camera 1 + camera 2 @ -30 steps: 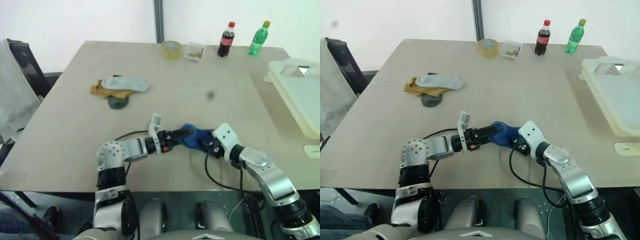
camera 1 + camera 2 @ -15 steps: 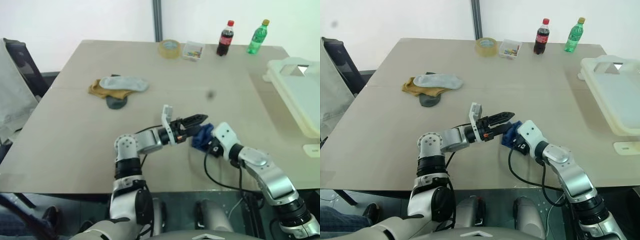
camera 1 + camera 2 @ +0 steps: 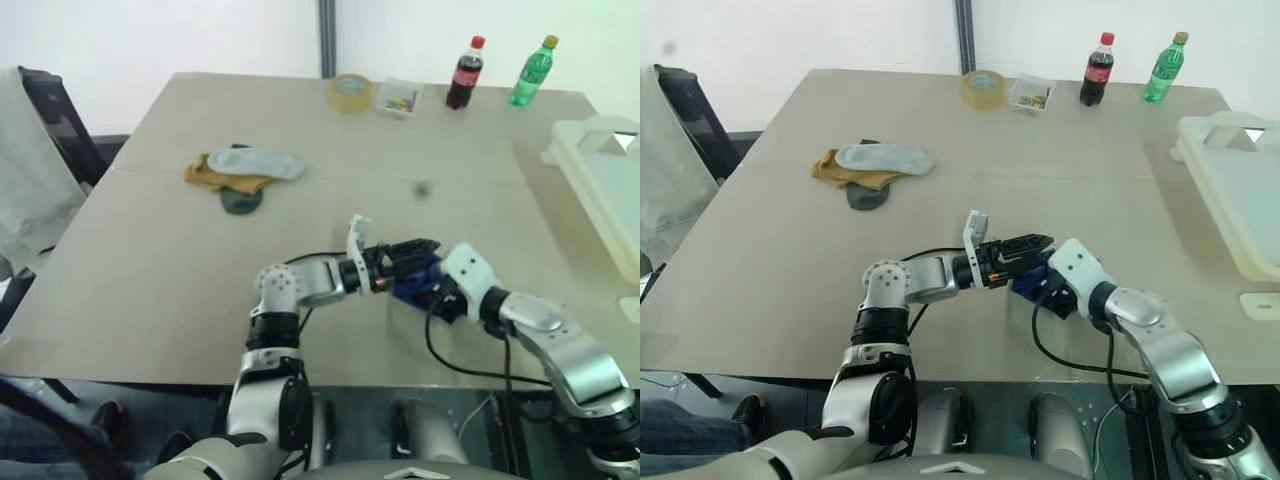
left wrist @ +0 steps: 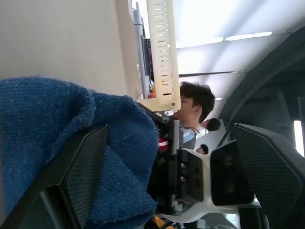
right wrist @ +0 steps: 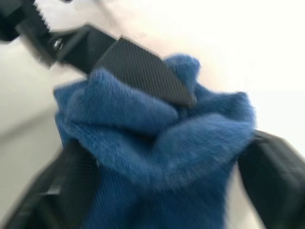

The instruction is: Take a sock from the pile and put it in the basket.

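Shifted rightward along the near table edge since a sec ago: left gripper (image 3: pixel 415 247), w/ the blue sock (image 3: pixel 420 280) and right gripper (image 3: pixel 432 292) drawn in closer together. Was stretched between both grippers then; now bunched into a tight wad betw. them.

Left gripper: level, pointing toward robot's right, fingers (image 4: pixel 81 176) spread wide in left wrist view, w/ blue fabric (image 4: pixel 62 143) lying over one finger and filling part of the gap. Right gripper: angled down and toward the left one; in right wrist view dark fingers (image 5: pixel 264 176) stand apart on either side of the sock wad (image 5: pixel 152 157), w/ left gripper's fingertip pressed into the top. Neither looks clamped; jaws of both apart, sock loosely cradled betw. them. Whether it touches the table (image 3: pixel 300 130): can't tell.

Rest of the pile (image 3: pixel 243 172) — grey, mustard, dark grey socks — far back on robot's left, well apart from the grippers. Basket (image 3: pixel 610 190) at table's right edge, well apart from the sock. Tape roll (image 3: pixel 349 92), small clear box (image 3: pixel 398 98), cola bottle (image 3: pixel 463 73), green bottle (image 3: pixel 530 72) along far edge. Person visible beyond the basket in left wrist view.

Step, as judged: sock already off the pile, mid-handover, not secured. Next needs: one gripper (prob. right, nearer the basket) closing firmly on the wad, other backing clear, then a long carry rightward over the rim.
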